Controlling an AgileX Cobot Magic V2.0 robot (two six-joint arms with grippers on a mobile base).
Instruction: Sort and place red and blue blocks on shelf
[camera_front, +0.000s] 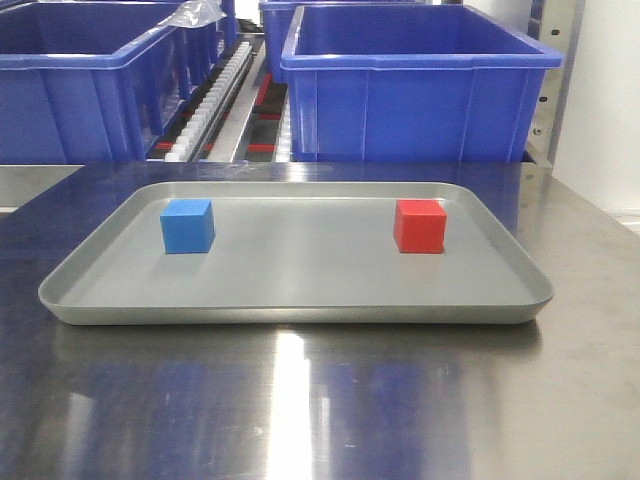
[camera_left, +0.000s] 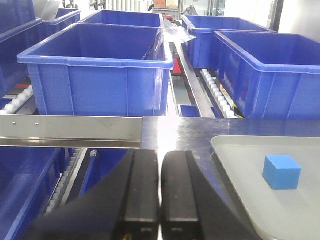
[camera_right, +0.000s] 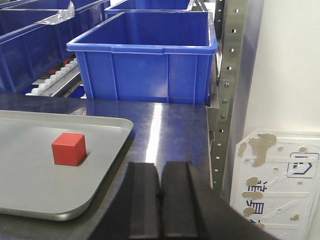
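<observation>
Steel tabletop (camera_front: 300, 400) filled the near foreground, with a shallow grey tray (camera_front: 300, 312) lying flat on it. On the tray's far half sat the blue block (camera_front: 188, 226) at the left and the red block (camera_front: 419, 226) at the right, well apart, each flat on one face, touching nothing but the tray. Neither was on the shelf (camera_left: 70, 131), whose front rail ran just beyond the table's far edge. The left gripper (camera_left: 160, 157) hung near the tray's left side, fingers pressed together on nothing. The right gripper (camera_right: 160, 167) hung just right of the tray's near right corner, likewise closed and empty. Big blue bins (camera_front: 410, 90) stood on the shelf's rollers (camera_front: 215, 95) at the far side
</observation>
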